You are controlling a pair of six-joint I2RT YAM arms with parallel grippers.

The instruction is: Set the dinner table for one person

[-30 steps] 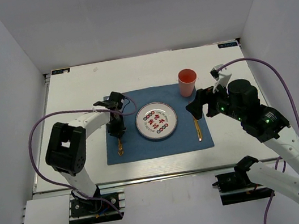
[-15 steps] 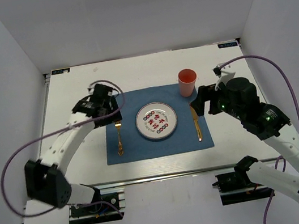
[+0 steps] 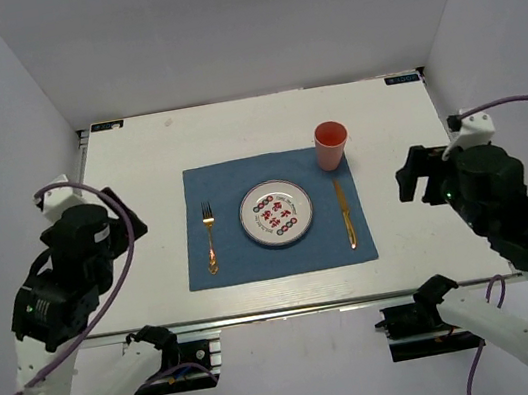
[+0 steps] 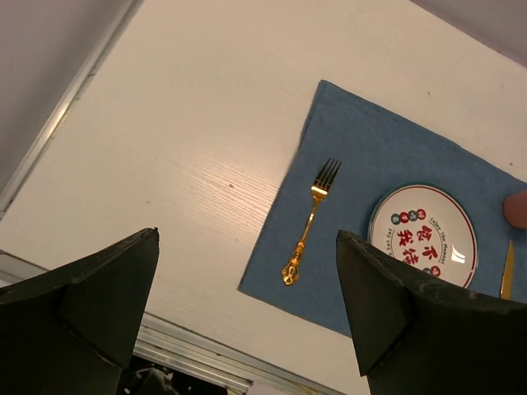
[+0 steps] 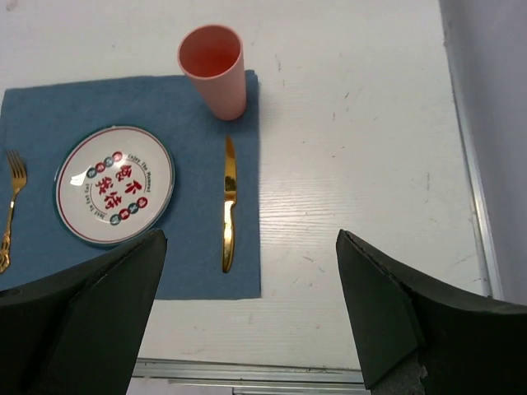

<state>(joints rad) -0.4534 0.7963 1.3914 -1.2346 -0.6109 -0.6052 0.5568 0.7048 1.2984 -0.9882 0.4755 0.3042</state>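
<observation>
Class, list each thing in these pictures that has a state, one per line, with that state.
placemat, spread flat on the table.
cup, upright, empty, on the placemat's far right corner.
plate, flat, empty, mid-placemat.
fork, lying flat left of the plate, unheld.
knife, lying flat right of the plate, unheld.
left gripper, open, holding nothing.
right gripper, open, holding nothing.

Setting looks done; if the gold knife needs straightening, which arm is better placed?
Right. The gold knife lies along the right side of the blue cloth placemat, nearest the open, empty right gripper. The left gripper, also open, would have to cross the gold fork and round patterned plate.
</observation>
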